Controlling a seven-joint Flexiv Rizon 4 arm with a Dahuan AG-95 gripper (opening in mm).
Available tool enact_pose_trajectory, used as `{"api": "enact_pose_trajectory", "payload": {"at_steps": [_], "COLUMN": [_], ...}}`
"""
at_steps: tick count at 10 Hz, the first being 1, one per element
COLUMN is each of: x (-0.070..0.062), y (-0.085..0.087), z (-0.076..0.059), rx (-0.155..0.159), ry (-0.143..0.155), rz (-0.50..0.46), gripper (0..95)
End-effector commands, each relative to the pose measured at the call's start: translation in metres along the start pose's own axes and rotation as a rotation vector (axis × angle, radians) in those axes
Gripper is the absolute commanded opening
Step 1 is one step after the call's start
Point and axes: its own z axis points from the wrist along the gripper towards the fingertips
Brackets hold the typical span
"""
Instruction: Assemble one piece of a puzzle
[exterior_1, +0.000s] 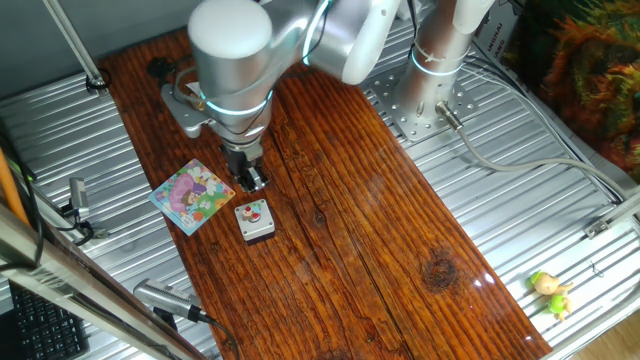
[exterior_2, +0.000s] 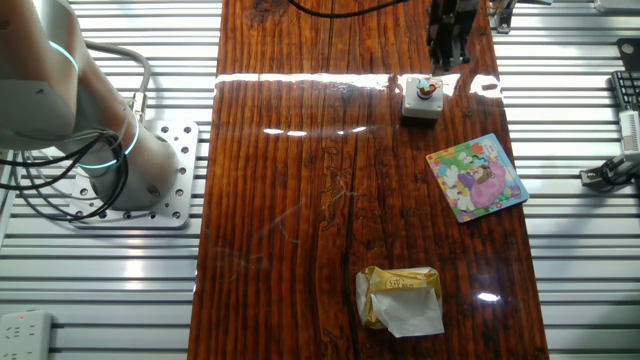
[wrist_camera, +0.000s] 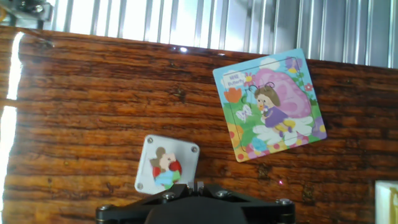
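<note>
Hanging over the wooden table (exterior_1: 400, 230), the gripper (exterior_1: 250, 178) sits just up-frame of the piece (exterior_1: 253, 213) in one fixed view. The piece lies on top of a small grey box (exterior_1: 257, 230), not on the wood itself.

In the hand view the piece (wrist_camera: 165, 169) shows low and left of centre, just above the dark gripper body at the bottom edge, so it lies slightly ahead of the fingers and a little to the frame's left. The fingertips themselves show at the bottom edge of that view. From the fixed views the fingers look close together with nothing between them, but I cannot tell the gap for sure.

The puzzle (wrist_camera: 271, 103) lies flat at the upper right of the hand view, well apart from the box and rotated a little against the wood grain. In the other fixed view the puzzle (exterior_2: 477, 176) sits down-frame and right of the box (exterior_2: 421, 100), with the gripper (exterior_2: 447, 52) just above the box at the top edge.

My judgement: the coming move turns on a short shift toward the piece and a descent onto it. The piece is roughly square, so no long axis dictates the grasp angle. A yellow wrapper (exterior_2: 400, 298) lies far off, lower in that frame.
</note>
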Motion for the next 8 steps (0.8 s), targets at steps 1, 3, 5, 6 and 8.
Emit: {"api": "enact_pose_trajectory", "payload": {"at_steps": [1, 3, 5, 6, 8], "x": [-0.002, -0.002, -0.004, -0.004, -0.006], "y": [0.004, 0.006, 0.006, 0.006, 0.007], "z": [0.002, 0.002, 0.003, 0.005, 0.013], "rx": [-0.004, -0.010, -0.018, -0.019, -0.017], "ry": [-0.005, -0.007, -0.018, -0.020, -0.025], "rz": [-0.004, -0.018, -0.038, -0.038, -0.042], "gripper": [0.0, 0.0, 0.0, 0.0, 0.0]}}
